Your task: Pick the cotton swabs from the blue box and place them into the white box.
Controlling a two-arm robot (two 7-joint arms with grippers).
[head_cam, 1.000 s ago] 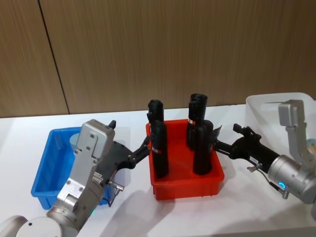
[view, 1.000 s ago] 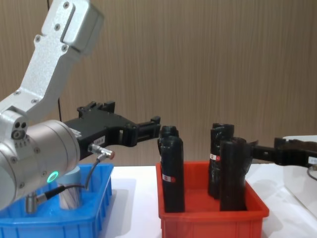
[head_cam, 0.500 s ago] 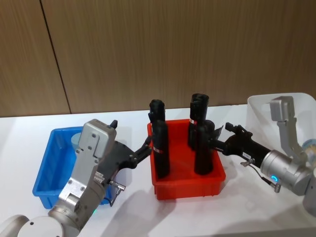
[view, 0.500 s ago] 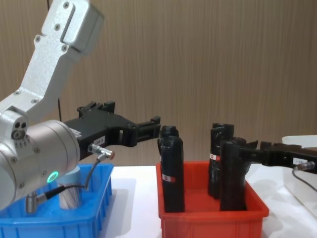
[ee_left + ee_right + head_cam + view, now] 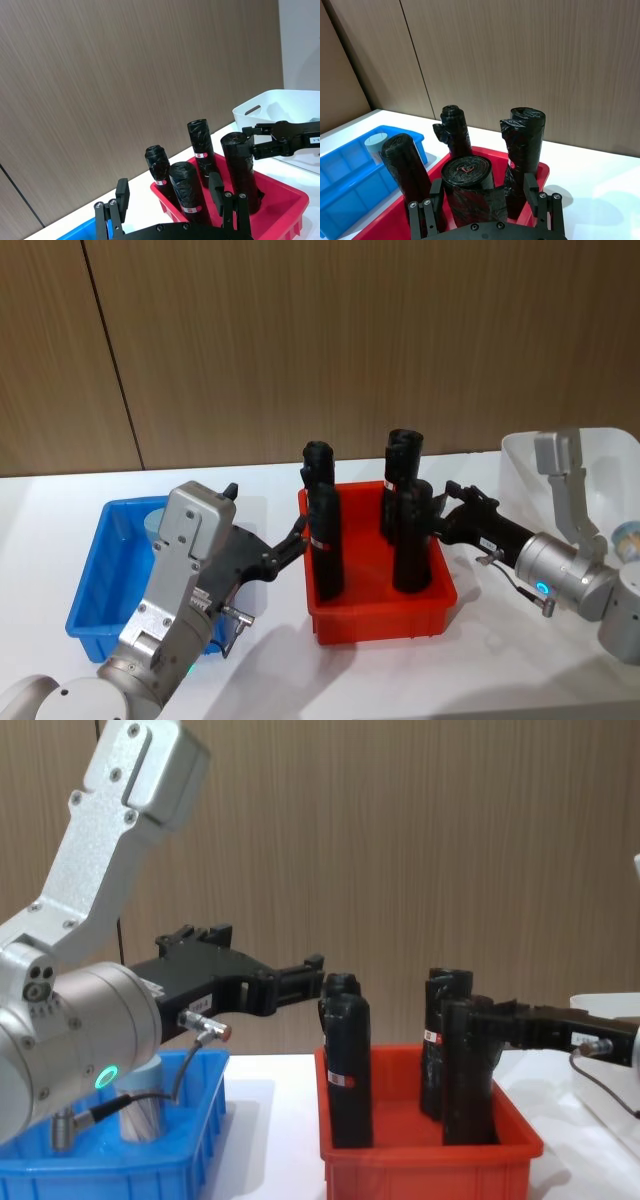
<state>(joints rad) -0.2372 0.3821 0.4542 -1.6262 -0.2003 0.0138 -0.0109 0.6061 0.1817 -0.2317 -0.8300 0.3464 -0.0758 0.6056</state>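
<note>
right gripper (image 5: 437,521) has pushed left, its spread fingers now astride a black roll (image 5: 411,536) in the red bin (image 5: 380,612). left gripper (image 5: 297,536), spread, hangs between bins. ribbed blue box (image 5: 88,602) holds a swab jar (image 5: 152,523), half hidden behind the arm. smooth white box (image 5: 520,462) is cut off.

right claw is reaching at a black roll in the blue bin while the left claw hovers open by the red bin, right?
Not quite: the tall black plastic roll that the right claw reaches at stands in the shallow red plastic bin, not the blue one, as the head view shows. The left claw does hover open beside the red bin.
</note>
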